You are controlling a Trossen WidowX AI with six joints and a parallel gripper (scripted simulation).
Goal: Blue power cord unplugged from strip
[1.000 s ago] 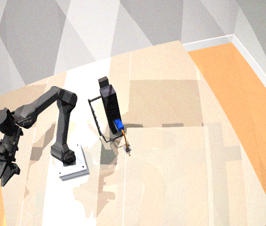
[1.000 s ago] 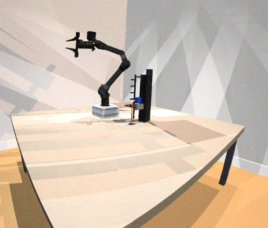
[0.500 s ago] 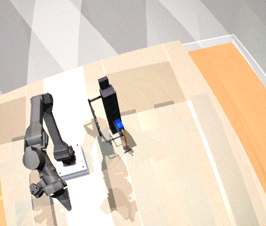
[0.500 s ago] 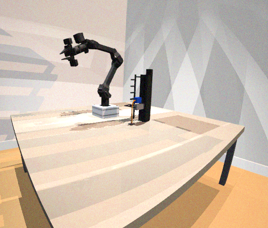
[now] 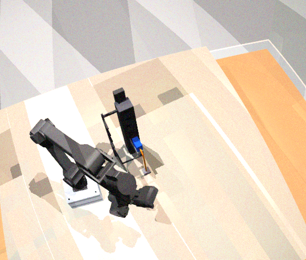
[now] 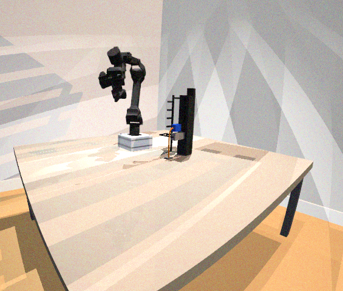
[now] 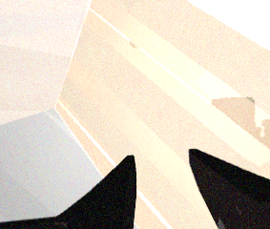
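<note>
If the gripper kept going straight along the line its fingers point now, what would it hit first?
Probably the table top. In the wrist view the gripper has nothing between its fingers and only bare table surface ahead; the blue plug and power strip lie off that line. Depth is hard to judge.

Pale wood table (image 6: 196, 200) is sitting on dark legs (image 6: 291, 207) over an orange wood floor (image 6: 306, 266). Grey and beige walls (image 6: 259, 62) are catching overlapping light bands and angular shadows, with a white baseboard (image 6: 331, 216) running along the bottom.
</note>
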